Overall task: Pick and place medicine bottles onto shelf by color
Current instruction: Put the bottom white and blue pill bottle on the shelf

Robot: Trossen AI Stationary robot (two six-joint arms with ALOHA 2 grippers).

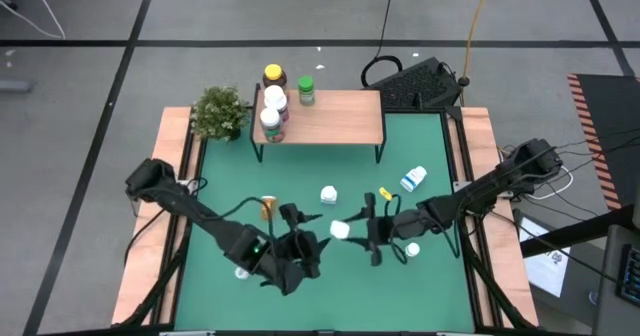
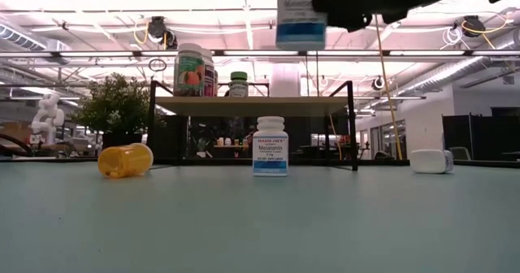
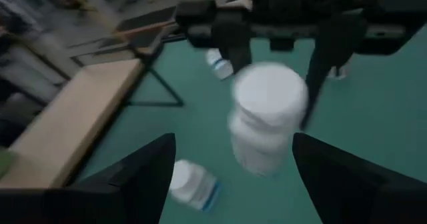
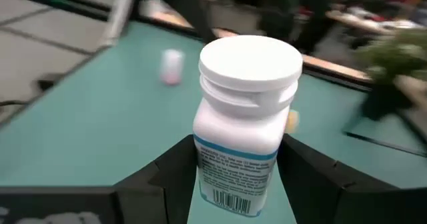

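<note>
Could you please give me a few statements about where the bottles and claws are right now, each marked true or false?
1. The right claw holds a white bottle with its cap up. True.
2. That white bottle rests on the table. False: in the low view it hangs well above the table.
3. The shelf is bare. False: several bottles stand at its left end.
4. An amber bottle lies on its side on the table. True.
5. The left claw is shut on a bottle. False: it is open, holding nothing.
</note>
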